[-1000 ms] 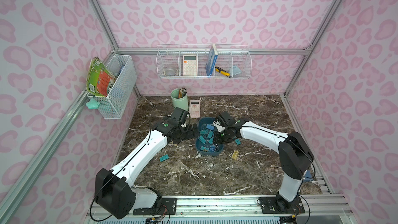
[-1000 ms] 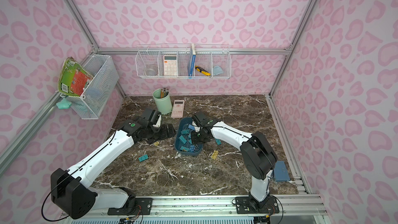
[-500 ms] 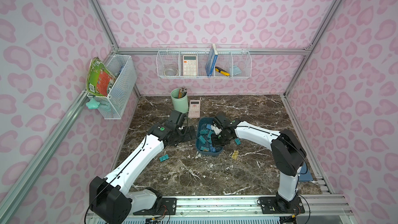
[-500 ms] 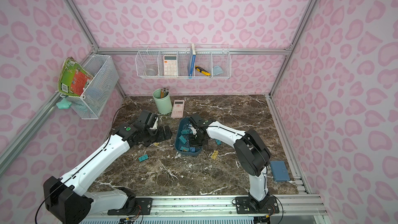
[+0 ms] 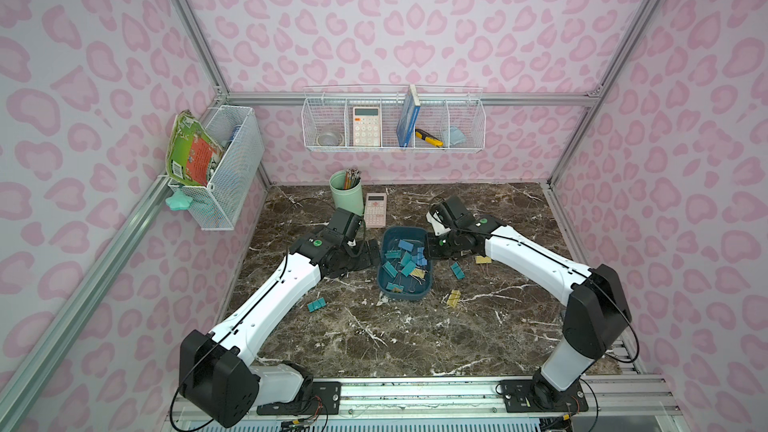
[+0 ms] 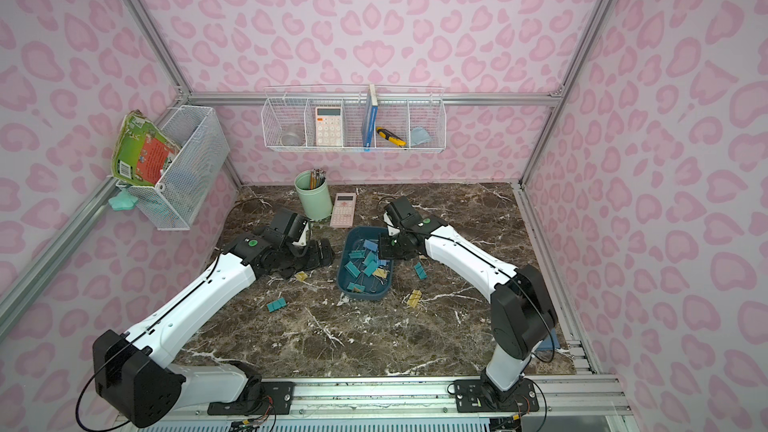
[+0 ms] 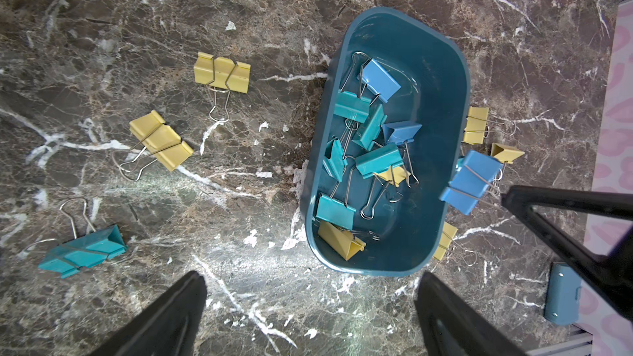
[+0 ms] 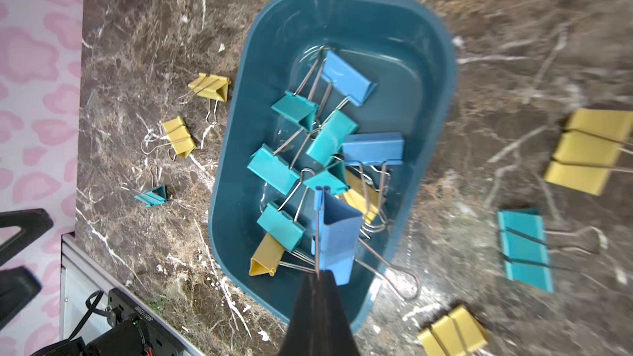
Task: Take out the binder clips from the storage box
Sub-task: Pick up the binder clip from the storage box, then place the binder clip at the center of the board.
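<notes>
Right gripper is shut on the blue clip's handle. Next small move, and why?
Probably lift slightly and carry the blue clip outward over the storage box rim to the table. The right gripper pinches only its wire handle, and the clip hangs just at the rim above other binder clips.

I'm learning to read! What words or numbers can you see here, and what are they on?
Nothing reads clearly.
Green and red packet in the side basket: print and barcode too small.
Wall calculator and table calculator: keys too small.
Black part in the right wrist view: white number string, upside down, blurred.
</notes>
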You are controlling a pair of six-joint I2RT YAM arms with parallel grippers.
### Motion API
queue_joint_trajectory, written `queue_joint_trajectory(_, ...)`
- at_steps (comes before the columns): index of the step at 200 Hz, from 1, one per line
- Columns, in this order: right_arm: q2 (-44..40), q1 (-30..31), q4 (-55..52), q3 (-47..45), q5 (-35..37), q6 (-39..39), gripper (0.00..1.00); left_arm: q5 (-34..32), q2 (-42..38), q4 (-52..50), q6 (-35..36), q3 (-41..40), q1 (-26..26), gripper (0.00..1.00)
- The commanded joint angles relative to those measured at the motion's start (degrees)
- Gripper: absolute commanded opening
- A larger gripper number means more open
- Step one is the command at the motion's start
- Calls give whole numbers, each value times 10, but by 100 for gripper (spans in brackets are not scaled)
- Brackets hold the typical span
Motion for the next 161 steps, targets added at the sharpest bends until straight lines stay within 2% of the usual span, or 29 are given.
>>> queue_joint_trajectory(1,-42,-30,0,-47,32,11,0,20,15,10,10,13,0,99)
queue_joint_trajectory(31,-122,-85,17,-150,39,16,0,31,44,15,14,35,1,99)
queue_joint_trajectory(75,-218,-143,55,-300,9,26,0,47,87,16,23,70,-1,99)
queue_joint_trajectory(127,-258,-162,107,-406,-18,51,0,65,126,10,27,104,-4,99)
queue_joint_trajectory(161,-262,-178,130,-444,-25,45,2,70,138,-1,31,119,-7,94)
